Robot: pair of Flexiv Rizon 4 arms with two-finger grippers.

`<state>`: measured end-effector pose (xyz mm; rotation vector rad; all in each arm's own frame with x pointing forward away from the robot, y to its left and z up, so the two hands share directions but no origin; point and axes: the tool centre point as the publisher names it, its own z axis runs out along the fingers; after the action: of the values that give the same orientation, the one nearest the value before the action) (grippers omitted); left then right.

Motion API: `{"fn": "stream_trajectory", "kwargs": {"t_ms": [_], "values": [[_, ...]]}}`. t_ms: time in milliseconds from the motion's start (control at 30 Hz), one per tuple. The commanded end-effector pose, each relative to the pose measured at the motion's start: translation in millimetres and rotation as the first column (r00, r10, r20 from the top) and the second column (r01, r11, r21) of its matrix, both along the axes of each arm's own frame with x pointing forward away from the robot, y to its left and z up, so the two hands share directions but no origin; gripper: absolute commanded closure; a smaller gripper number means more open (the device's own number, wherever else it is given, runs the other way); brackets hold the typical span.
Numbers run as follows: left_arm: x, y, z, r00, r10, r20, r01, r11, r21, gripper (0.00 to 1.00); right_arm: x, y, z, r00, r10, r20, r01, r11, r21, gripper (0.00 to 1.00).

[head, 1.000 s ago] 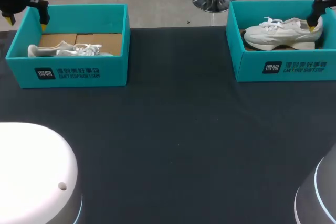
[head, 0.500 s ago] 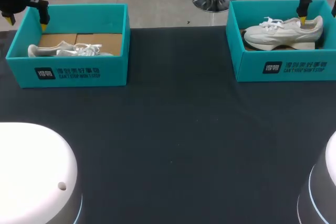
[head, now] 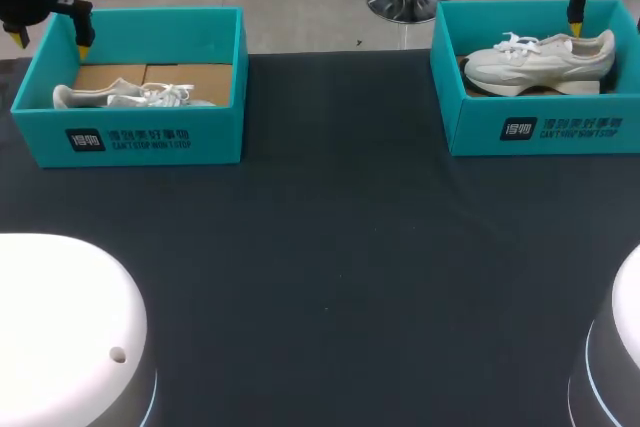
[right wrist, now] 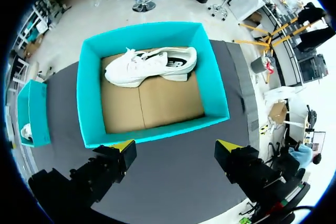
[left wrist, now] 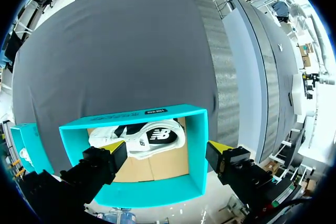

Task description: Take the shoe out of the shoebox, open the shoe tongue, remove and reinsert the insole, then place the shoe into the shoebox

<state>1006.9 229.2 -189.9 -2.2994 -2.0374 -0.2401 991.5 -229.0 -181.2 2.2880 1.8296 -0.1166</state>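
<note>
Head view shows the white shoe [head: 540, 62] in the right shoebox [head: 540, 132] at the table's [head: 330, 267] far right. It appears to stand on its sole, long axis running left to right, toe to the left and heel to the right. In the right wrist view it lies along the box's far wall, well ahead of the right gripper [right wrist: 175, 146], whose fingers are spread wide and hold nothing. That arm is the nearer one by far. To take this shoe you would carry the gripper further over the box and down; the cardboard floor on the shoe's near side is bare, so only the box walls hem the approach.

The left shoebox [head: 130, 137] sits at the far left, well apart, with a second shoe [head: 125, 97] on its side along the near wall, also lengthwise left to right. The left gripper [head: 50, 44] hangs above that box's far left corner, fingers likewise spread and empty.
</note>
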Motion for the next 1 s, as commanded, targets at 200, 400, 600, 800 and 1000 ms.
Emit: {"fn": "stream_trajectory", "kwargs": {"t_ms": [200,400,600,800,1000], "values": [[-1.3,0,1,1.000,-0.001,0.002,0.001,1.000,0.001,0.00,48.0,-13,-31,0.984,-0.120,-0.132,0.127,0.991,0.045,0.00],[-1.3,0,1,1.000,-0.001,0.002,0.001,1.000,0.001,0.00,59.2,-29,-49,0.992,-0.017,-0.123,0.031,0.993,0.111,0.00],[-1.3,0,1,1.000,-0.001,0.002,0.001,1.000,0.001,0.00,60.4,-32,-48,0.991,-0.014,-0.134,0.025,0.996,0.082,0.00],[-1.3,0,1,1.000,-0.001,0.002,0.001,1.000,0.001,0.00,60.4,-32,-48,0.991,-0.014,-0.134,0.025,0.996,0.082,0.00],[-1.3,0,1,1.000,-0.001,0.002,0.001,1.000,0.001,0.00,60.4,-32,-48,0.991,-0.014,-0.134,0.025,0.996,0.082,0.00]]}}
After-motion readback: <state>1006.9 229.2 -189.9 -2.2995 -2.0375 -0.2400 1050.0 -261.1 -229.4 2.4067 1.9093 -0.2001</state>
